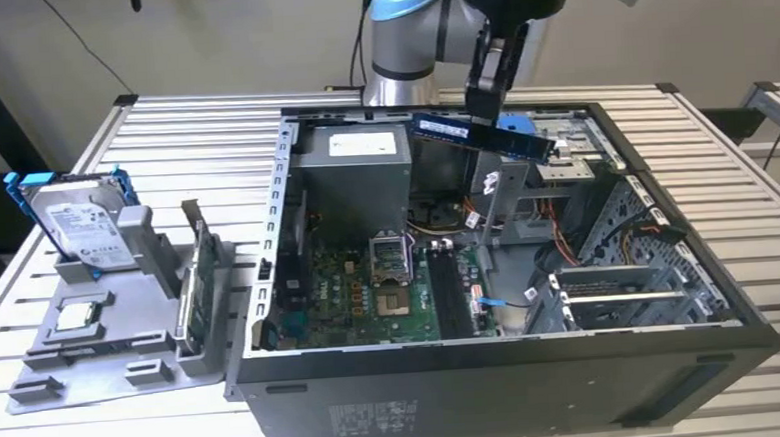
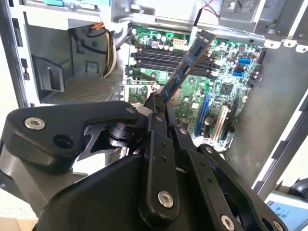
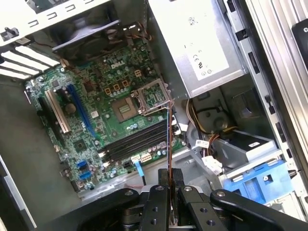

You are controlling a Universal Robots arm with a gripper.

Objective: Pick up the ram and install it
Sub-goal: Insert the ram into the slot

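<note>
The ram, a long dark stick with a pale label, hangs tilted over the back of the open computer case. My gripper comes down from above and is shut on the ram's upper edge. In the second wrist view the ram juts out from the gripper over the green motherboard. In the first wrist view the ram is seen edge-on as a thin line, clamped in the gripper, above the black memory slots. The slots lie well below the stick.
A silver power supply fills the case's back corner, with cables and drive bays toward the exterior view's right. On the table at the exterior view's left, a grey tray carries a hard drive in a blue frame, a green board on edge and a processor chip.
</note>
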